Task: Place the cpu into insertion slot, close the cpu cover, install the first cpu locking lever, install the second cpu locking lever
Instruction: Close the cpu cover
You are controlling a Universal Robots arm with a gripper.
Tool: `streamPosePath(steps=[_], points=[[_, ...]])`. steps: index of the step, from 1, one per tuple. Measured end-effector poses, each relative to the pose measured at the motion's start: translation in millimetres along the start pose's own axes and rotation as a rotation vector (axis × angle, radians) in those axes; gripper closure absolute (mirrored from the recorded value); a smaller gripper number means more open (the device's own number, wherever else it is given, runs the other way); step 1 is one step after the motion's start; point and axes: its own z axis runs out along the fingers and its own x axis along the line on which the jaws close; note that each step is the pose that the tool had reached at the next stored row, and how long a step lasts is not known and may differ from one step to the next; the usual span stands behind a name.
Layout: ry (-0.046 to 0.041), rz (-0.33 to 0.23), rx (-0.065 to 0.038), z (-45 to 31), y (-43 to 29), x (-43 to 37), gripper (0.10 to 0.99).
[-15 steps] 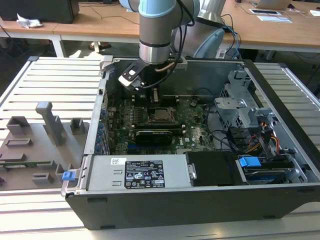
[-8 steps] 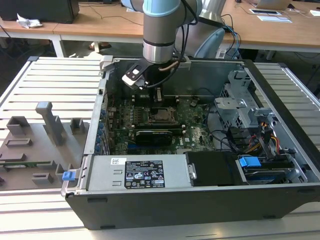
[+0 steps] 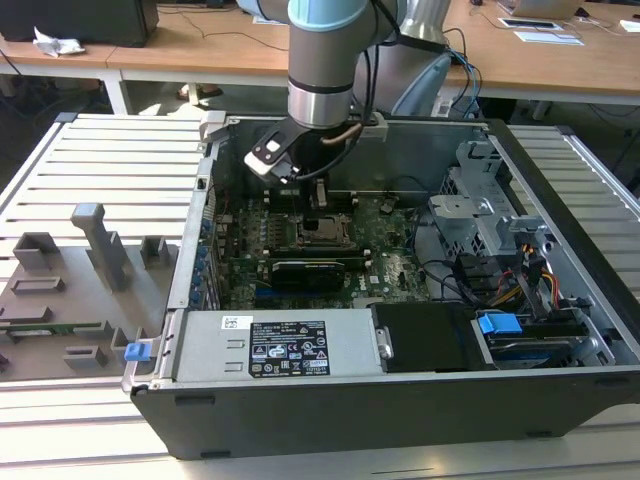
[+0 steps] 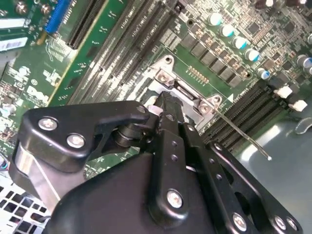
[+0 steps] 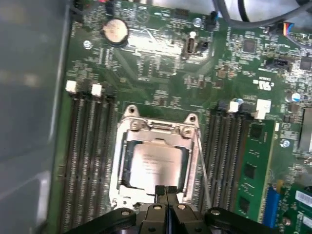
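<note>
Cpu, likely light, stiff, fragile, edge-held only, lies in the insertion slot under the cpu cover, at 6 o'clock from your gripper in the exterior view, jaws pinched together, empty.

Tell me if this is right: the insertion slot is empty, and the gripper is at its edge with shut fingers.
Not empty: in the first wrist view the cpu lies in the insertion slot; the gripper is at its edge, shut.

Silver-grey cpu flat in the dark insertion slot, silvery cpu cover down around it
</note>
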Motion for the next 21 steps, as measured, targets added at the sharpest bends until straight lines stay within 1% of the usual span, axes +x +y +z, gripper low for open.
streamPosePath(steps=[2,3,4,5,6,7,9,11,14,18,21], points=[[0.0308,0.006,-0.003,0.6,0.6,-0.9,0.980],[0.0379,0.016,-0.003,0.7,0.7,-0.9,0.980],[0.0382,0.042,-0.003,0.8,0.6,-0.8,0.980],[0.0369,0.105,0.000,0.9,1.8,-1.0,0.980],[0.0372,0.110,0.003,0.8,15.2,-2.7,0.980],[0.0372,0.110,0.004,0.8,20.1,-3.3,0.980],[0.0366,0.110,0.005,0.6,24.7,-3.9,0.980],[0.0367,0.110,0.005,-0.7,25.5,-4.0,0.980],[0.0364,0.110,0.005,-7.3,26.2,-4.5,0.980],[0.0364,0.110,0.006,-22.2,26.3,-5.3,0.980],[0.0364,0.110,0.006,-30.1,26.4,-5.7,0.980]])
